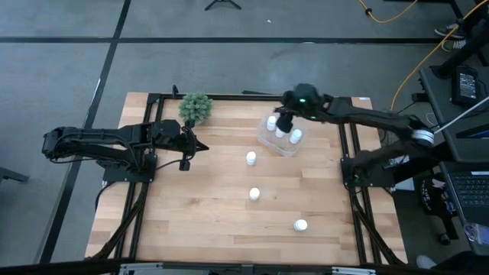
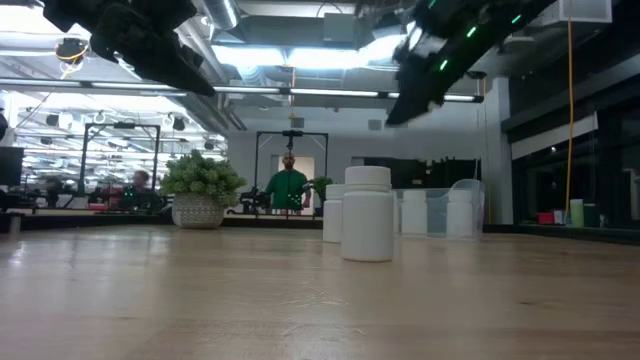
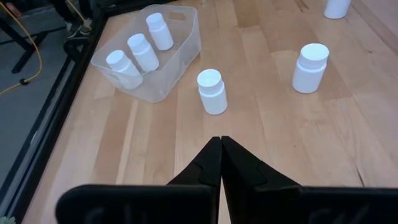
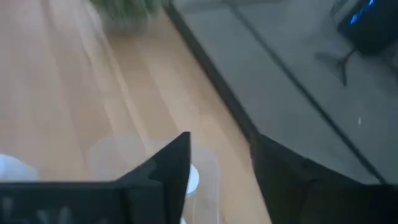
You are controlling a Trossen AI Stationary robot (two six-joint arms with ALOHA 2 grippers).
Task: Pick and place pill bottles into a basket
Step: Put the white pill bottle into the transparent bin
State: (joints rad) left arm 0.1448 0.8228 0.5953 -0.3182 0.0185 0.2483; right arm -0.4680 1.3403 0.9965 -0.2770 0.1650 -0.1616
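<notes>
item: clear basket (image 1: 281, 139), sitting on the tabletop (image 1: 221, 221) near its far right corner; it is holding three pill bottles (image 3: 144, 51), all standing upright inside with white caps showing.

item: three more pill bottles, standing loose on the bare wood. one (image 1: 250, 158) is standing just beside the basket, toward the middle of the tabletop; a second (image 1: 254, 194) is standing near the centre; a third (image 1: 300, 225) is standing well apart from the others, toward the near right edge. in the low view the closest bottle (image 2: 368, 214) is standing upright, with another partly hidden behind it.

item: right end effector (image 1: 283, 122), hanging above the basket at the far right of the tabletop; its fingers are spread apart in the right wrist view and are gripping nothing, with the basket blurred below them.

item: left end effector (image 1: 200, 147), hovering near the left edge of the tabletop, pointing toward the middle; its fingers (image 3: 210, 163) are pressed together tip to tip, with nothing between them.

item: green plant (image 1: 195, 108), sitting in a pale pot by the far left corner of the tabletop.

item: a person in a green top (image 2: 288, 187), standing in the room beyond the far edge.
</notes>
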